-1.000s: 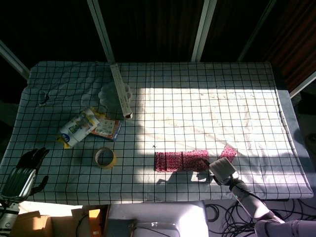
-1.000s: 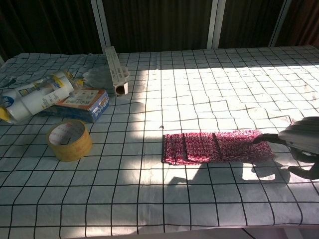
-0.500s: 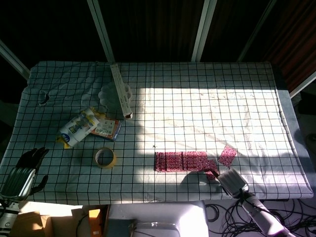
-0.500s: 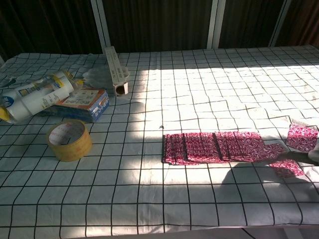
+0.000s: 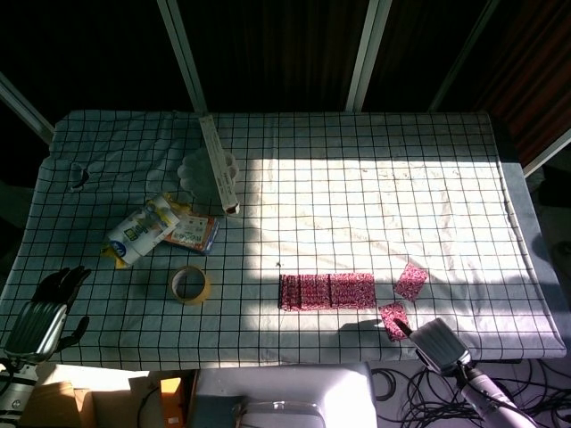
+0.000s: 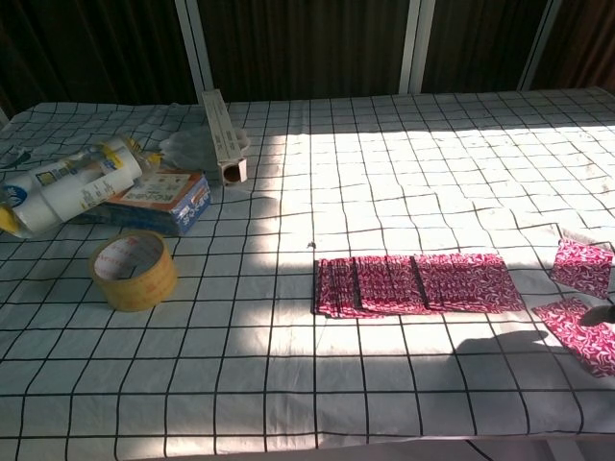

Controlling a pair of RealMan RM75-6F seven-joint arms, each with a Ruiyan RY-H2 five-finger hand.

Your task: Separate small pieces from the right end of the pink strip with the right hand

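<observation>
Strip [image 5: 326,291] flat on cloth; two loose pieces [image 5: 393,320] beside it. My right hand [image 5: 435,342] touches one piece, finger state unclear.

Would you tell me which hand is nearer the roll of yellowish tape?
Left. The left hand sits at the table's near-left corner, close to the tape roll; the right hand is far across, by the pink pieces.

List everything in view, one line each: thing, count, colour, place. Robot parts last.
pink strip: 1, pink, front centre.
small pieces: 2, pink, apart, right of the strip.
tape roll: 1, tan, front left.
bottle: 1, white with yellow and blue, lying left.
flat packet: 1, orange and blue, beside the bottle.
long box: 1, cream, rear left.
checked cloth: 1, white, black grid.
left hand: dark, front-left corner, holding nothing.
right hand: grey, front right, touching the nearer piece.
</observation>
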